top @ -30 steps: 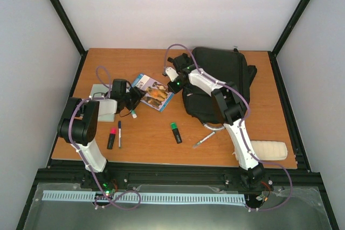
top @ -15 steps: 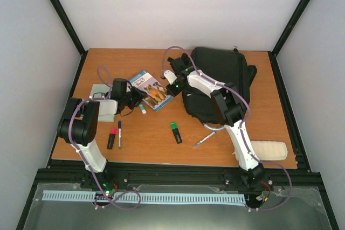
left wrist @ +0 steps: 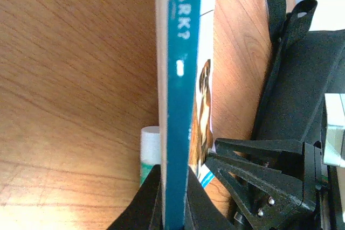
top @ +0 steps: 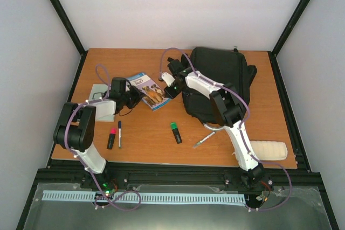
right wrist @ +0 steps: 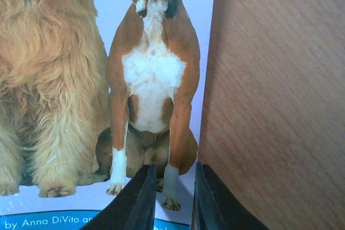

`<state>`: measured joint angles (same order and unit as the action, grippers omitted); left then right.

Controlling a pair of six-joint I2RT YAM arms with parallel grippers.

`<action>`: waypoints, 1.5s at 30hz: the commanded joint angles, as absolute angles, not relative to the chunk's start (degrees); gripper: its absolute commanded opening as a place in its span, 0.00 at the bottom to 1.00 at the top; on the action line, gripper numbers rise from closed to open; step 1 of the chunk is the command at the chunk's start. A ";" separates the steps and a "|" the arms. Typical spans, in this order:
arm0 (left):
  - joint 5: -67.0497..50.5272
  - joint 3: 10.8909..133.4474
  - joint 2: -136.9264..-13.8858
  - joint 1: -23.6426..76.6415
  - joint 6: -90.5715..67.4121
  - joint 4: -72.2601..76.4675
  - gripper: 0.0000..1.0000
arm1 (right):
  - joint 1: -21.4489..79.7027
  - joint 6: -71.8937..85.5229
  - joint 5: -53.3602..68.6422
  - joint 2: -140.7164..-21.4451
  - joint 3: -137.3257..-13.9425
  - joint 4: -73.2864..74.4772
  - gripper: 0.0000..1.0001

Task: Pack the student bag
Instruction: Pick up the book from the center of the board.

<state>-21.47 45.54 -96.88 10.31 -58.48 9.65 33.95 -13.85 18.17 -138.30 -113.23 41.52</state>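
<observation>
- The left gripper [left wrist: 172,211] is clamped on the teal spine of the book [top: 151,91]. One finger is seen on each side of the spine in the left wrist view.
- The book is seen edge-on there, with "BARK?" readable on the spine.
- A white-capped glue stick [left wrist: 150,146] is seen on the table [top: 156,152] just beside the gripped spine.
- The right gripper [right wrist: 173,187] is placed at the book's opposite edge, over the boxer dog's paws on the cover. Its jaws are only narrowly apart — whether the cover is pinched cannot be told.
- The student bag [top: 223,76] is laid flat at the far right of the table, just beside the book's right end and partly crossed by the right arm. Whether it is unzipped cannot be told.
- A pink highlighter [top: 111,137] and a white pen [top: 119,133] with a dark blue cap are laid side by side near the front left.
- A green highlighter [top: 176,132] is found mid-table, and a silver pen [top: 204,140] to its right, near the bag's front edge.
- A white pouch [top: 268,150] is set at the front right corner — well apart from the bag.
- A pale pad [top: 102,109] is partly covered by the left arm.
</observation>
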 commanded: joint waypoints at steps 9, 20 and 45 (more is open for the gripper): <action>-17.42 49.20 -91.49 10.90 -53.51 -1.94 0.01 | 36.02 -14.00 18.48 -138.74 -110.35 47.27 0.27; -10.76 55.83 -85.60 10.90 -44.95 -24.11 0.01 | 36.03 -13.72 18.24 -135.88 -109.78 46.32 0.45; 11.97 73.91 -79.13 10.81 -27.17 -55.40 0.01 | 36.17 -13.95 22.75 -134.21 -108.97 46.03 0.52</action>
<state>10.52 71.99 -80.29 10.63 -29.71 -53.60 35.44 -14.09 21.85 -135.68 -110.13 43.79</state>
